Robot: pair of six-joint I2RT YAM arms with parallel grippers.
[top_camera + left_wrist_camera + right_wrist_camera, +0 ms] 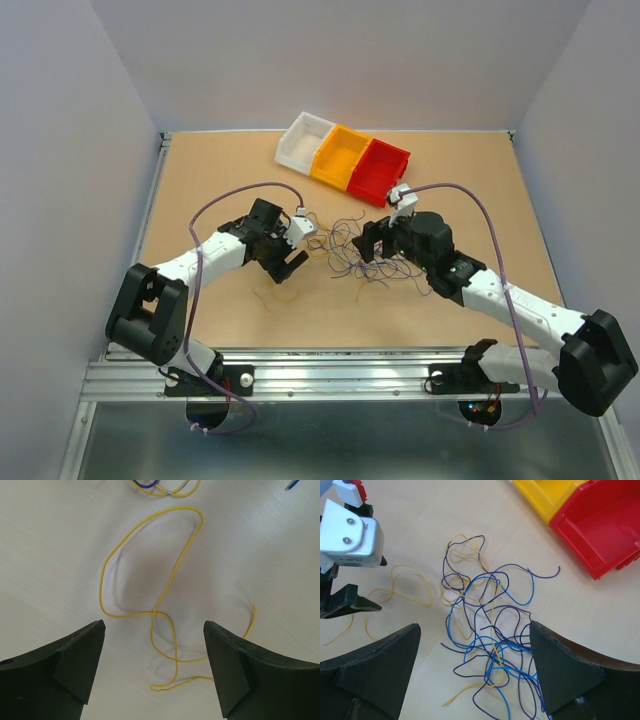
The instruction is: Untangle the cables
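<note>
The cables (345, 250) lie as a loose tangle of blue, purple and pale yellow wires mid-table, between my two grippers. In the right wrist view the tangle (490, 630) spreads between and ahead of my open right gripper (475, 675), which hovers over its near part and holds nothing. One yellow wire (156, 614) lies apart as a curly loop on the table. My left gripper (155, 655) is open above its near end and is empty. From above, the left gripper (285, 266) is left of the tangle and the right gripper (372, 248) is at its right side.
Three joined bins stand at the back: white (305, 140), yellow (340, 155) and red (380, 168). The red bin (600, 520) and yellow bin (545, 495) show in the right wrist view, with the left gripper's white body (350, 530) at top left.
</note>
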